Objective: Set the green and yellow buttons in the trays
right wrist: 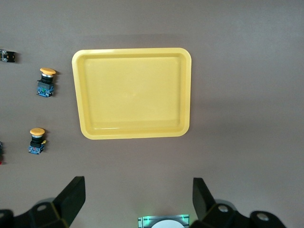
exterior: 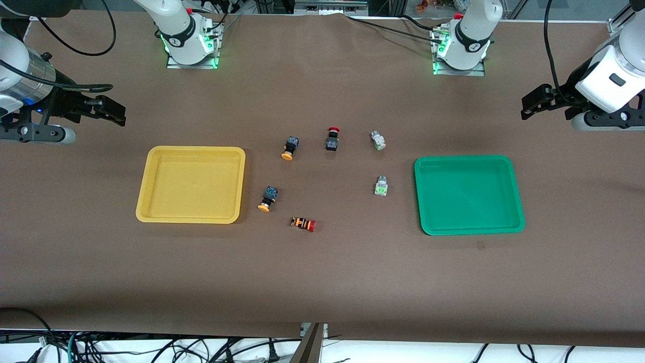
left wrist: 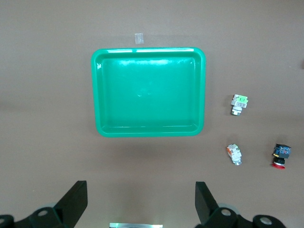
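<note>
Two yellow-capped buttons (exterior: 288, 148) (exterior: 267, 198) lie between the yellow tray (exterior: 191, 186) and the table's middle; the right wrist view shows them (right wrist: 45, 81) (right wrist: 36, 140) beside that tray (right wrist: 132, 92). Two green buttons (exterior: 378, 140) (exterior: 381, 186) lie beside the green tray (exterior: 468, 196); the left wrist view shows them (left wrist: 239, 104) (left wrist: 234, 154) and that tray (left wrist: 148, 92). Both trays hold nothing. My right gripper (exterior: 113, 110) (right wrist: 137, 199) is open and empty, high over the right arm's end of the table. My left gripper (exterior: 529, 105) (left wrist: 141, 202) is open and empty, high over the left arm's end.
A black switch with a red cap (exterior: 332, 138) stands between the farther yellow and green buttons. An orange-striped switch with a red cap (exterior: 303, 224) lies nearer the front camera than the other switches. The arm bases stand along the table's back edge.
</note>
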### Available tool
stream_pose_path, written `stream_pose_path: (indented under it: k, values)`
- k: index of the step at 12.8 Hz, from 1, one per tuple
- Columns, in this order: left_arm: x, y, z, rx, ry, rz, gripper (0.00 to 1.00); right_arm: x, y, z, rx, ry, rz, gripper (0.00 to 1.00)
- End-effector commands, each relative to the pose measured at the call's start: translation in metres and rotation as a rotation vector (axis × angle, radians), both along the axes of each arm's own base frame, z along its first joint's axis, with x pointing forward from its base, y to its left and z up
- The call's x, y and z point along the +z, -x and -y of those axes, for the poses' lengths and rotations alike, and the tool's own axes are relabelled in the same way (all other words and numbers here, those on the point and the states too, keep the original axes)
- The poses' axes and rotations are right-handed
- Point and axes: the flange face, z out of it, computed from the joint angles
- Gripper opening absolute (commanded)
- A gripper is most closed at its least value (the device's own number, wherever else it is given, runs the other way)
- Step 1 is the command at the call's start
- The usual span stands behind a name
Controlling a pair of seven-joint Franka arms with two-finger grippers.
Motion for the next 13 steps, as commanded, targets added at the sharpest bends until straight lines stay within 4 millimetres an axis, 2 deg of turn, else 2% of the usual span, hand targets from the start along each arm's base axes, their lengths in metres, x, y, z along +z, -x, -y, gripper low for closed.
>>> stream_pose_path:
  k: [1, 3, 4, 5, 6, 7, 9, 10, 11, 13]
  values:
    - [0.011, 0.004, 0.0, -0.005, 0.009, 0.002, 1.0, 0.006, 0.003, 0.002, 0.005, -0.017, -0.005, 1.0]
    - [0.011, 0.003, -0.004, 0.001, 0.011, 0.002, 1.0, 0.005, 0.002, 0.003, 0.005, -0.014, -0.006, 1.0]
    - [0.003, 0.003, -0.004, -0.003, 0.01, -0.022, 1.0, 0.005, 0.002, 0.001, 0.006, -0.016, 0.002, 1.0]
    - [-0.002, 0.002, 0.005, -0.019, 0.016, -0.039, 1.0, -0.004, -0.003, -0.003, 0.008, -0.018, -0.011, 1.0]
    - [-0.016, -0.004, 0.02, -0.032, 0.02, -0.064, 1.0, -0.023, -0.011, -0.01, 0.017, -0.016, -0.044, 1.0]
    - [-0.032, -0.007, 0.052, -0.082, 0.026, -0.093, 1.0, -0.037, -0.017, -0.018, 0.026, -0.013, -0.056, 1.0]
    - [-0.073, -0.021, 0.094, -0.088, 0.05, -0.151, 1.0, -0.079, -0.033, -0.025, 0.044, 0.016, -0.107, 1.0]
    - [-0.087, -0.032, 0.101, -0.071, 0.073, -0.135, 1.0, -0.092, -0.037, -0.032, 0.038, 0.009, -0.118, 1.0]
    - [-0.106, -0.04, 0.124, -0.1, 0.091, -0.125, 1.0, -0.119, -0.042, -0.062, 0.036, 0.005, -0.135, 1.0]
    - [-0.161, -0.046, 0.176, -0.178, 0.087, -0.154, 1.0, -0.158, -0.05, -0.1, -0.099, 0.033, -0.126, 1.0]
